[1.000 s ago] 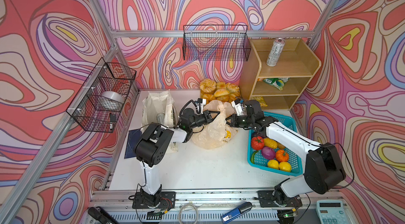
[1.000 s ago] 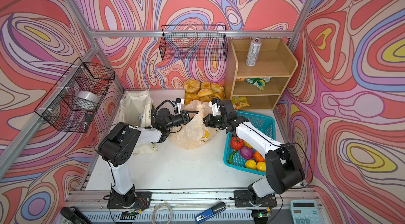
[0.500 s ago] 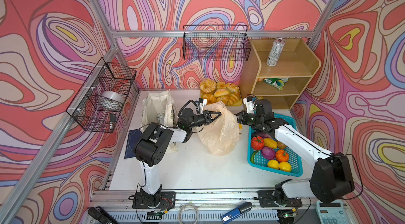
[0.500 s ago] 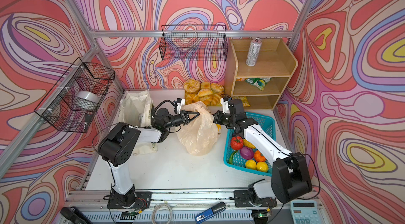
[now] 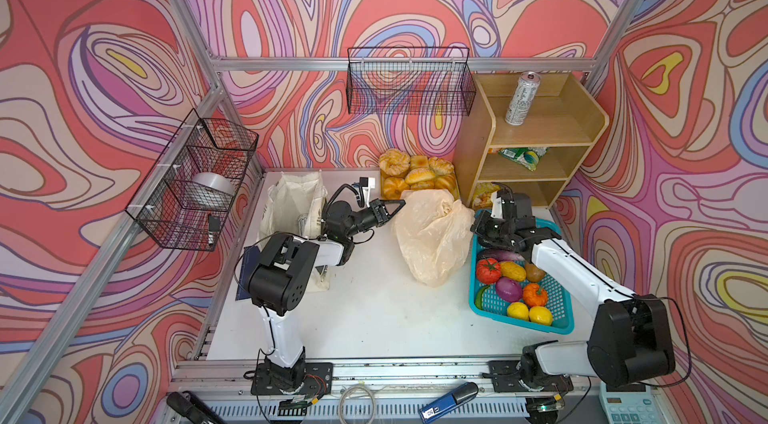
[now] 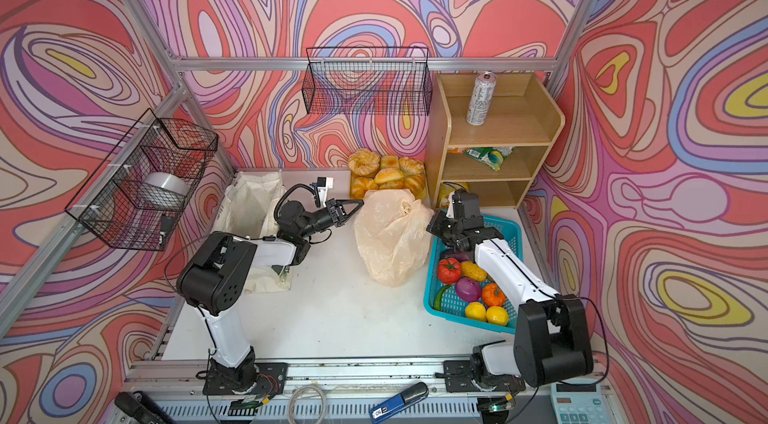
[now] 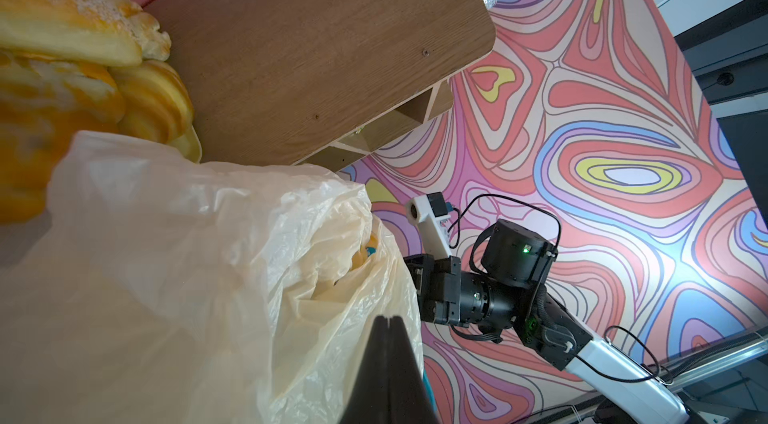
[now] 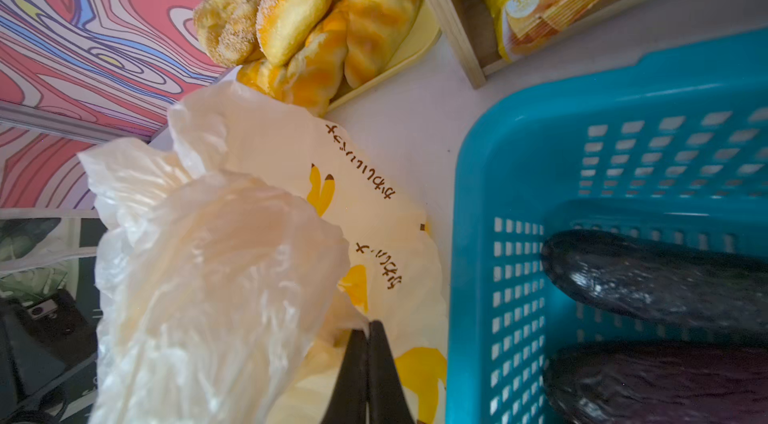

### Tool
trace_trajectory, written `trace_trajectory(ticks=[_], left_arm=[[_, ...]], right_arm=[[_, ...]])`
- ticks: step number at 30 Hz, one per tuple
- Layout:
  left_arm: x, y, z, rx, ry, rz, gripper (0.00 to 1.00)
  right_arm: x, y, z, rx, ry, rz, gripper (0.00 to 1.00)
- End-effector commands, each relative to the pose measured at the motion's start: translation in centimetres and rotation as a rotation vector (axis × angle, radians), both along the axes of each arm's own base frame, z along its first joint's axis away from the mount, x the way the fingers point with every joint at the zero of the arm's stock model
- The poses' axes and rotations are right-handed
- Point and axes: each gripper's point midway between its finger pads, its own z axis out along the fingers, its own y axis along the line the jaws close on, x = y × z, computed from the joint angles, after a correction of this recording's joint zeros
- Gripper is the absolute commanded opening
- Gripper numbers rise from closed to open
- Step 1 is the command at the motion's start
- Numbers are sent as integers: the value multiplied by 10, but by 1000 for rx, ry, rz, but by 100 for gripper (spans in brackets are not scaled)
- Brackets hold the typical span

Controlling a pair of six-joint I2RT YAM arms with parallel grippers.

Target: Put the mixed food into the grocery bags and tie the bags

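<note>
Cream plastic bag (image 5: 430, 235) with banana prints slumped on desk (image 5: 365, 318), just beside teal basket (image 5: 473, 285). Left end effector (image 7: 388, 320) closed, tip at bag's top edge. Right end effector (image 8: 368, 330) closed too, near bag's side. Drink can (image 5: 521, 98) upright on wooden shelf (image 5: 540, 135).

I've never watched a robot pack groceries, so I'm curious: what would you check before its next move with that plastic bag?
1. Plastic bag resting on the table, between both arms: ok.
2. Bag mouth spread wide: not ok, the top is crumpled.
3. Left gripper shut at the bag's top; film pinched: cannot tell.
4. Right gripper shut beside the bag; film pinched: cannot tell.
5. Drink can bagged: not ok, it stands on the shelf.
6. Lemons bagged: not ok, they lie in the teal basket.
</note>
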Motion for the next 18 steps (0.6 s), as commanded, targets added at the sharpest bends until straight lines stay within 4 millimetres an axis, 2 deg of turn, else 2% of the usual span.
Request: trace_trajectory(ticks=[1,4,11,18], left_arm=[[-6,1,23,-45,-72,5,0],[-3,-3,20,-46,-53,-12,0],[-5,-16,13,18,-43,-31,21],[-17,-34,-14,157,-12,-51,29]], right_arm=[[1,11,1,39,-7,43,0],[-1,25,9,85,-37,125,0],[-14,48,31,157,-113,287,0],[-25,60,24,191,-93,350,0]])
